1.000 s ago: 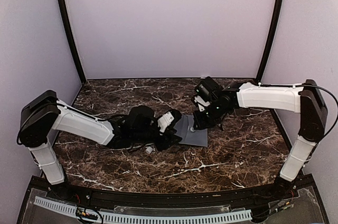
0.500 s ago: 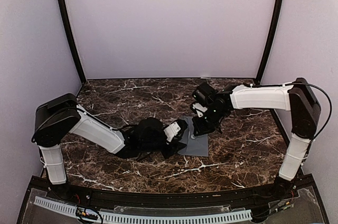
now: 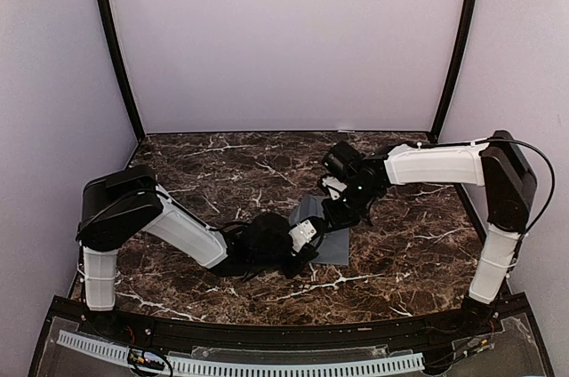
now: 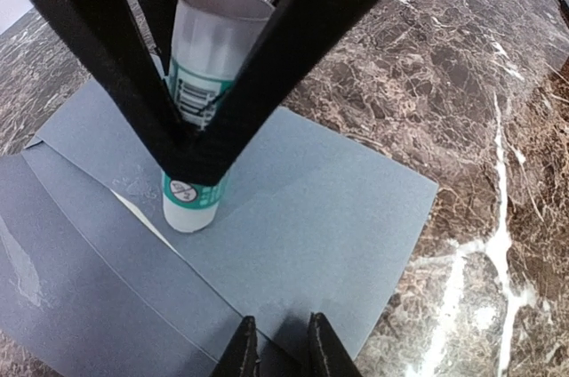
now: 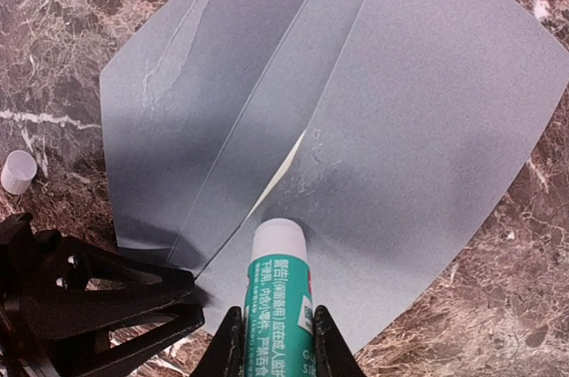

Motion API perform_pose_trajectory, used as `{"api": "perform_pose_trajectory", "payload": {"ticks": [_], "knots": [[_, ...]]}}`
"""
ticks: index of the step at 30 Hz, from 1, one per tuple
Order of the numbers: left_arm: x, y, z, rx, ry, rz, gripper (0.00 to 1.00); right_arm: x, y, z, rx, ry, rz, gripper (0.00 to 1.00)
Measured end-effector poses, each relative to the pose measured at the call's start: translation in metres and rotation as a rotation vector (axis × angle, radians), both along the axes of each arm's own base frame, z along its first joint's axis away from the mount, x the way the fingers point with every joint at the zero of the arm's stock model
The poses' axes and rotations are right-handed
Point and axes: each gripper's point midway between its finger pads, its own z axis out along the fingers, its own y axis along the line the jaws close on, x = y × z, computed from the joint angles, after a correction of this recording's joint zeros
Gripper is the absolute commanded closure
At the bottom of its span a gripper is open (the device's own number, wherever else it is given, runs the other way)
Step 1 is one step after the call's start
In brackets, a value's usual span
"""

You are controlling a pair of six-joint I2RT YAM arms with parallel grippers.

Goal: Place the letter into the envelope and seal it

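Grey envelope (image 5: 427,110) is touched by a glue stick (image 5: 277,297) clamped in the right hand (image 5: 276,338); left hand (image 4: 277,352) is seen narrow (grip unclear).

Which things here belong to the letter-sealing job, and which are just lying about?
In the job:
- envelope
- letter, only a cream sliver at the envelope's opening
- glue stick, held by the right gripper

Lying about:
- small white cap, loose on the table

Only 1 cream sliver of the letter (image 5: 286,162) shows, the rest hidden inside the envelope (image 5: 427,101); the glue stick (image 5: 277,297) base is cropped.
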Motion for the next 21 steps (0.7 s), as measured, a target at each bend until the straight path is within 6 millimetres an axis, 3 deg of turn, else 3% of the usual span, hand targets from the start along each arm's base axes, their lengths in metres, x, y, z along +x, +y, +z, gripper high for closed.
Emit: {"api": "perform_pose_trajectory", "payload": {"ticks": [9,21], "knots": [[0.005,0.0,-0.004,-0.005,-0.012,0.027,0.88,0.005,-0.001,-0.005,-0.005,0.001,-0.01,1.0],[0.013,-0.002,-0.006,-0.028,-0.043,0.056,0.9,0.042,0.003,-0.003,-0.026,-0.049,-0.058,1.0]]}}
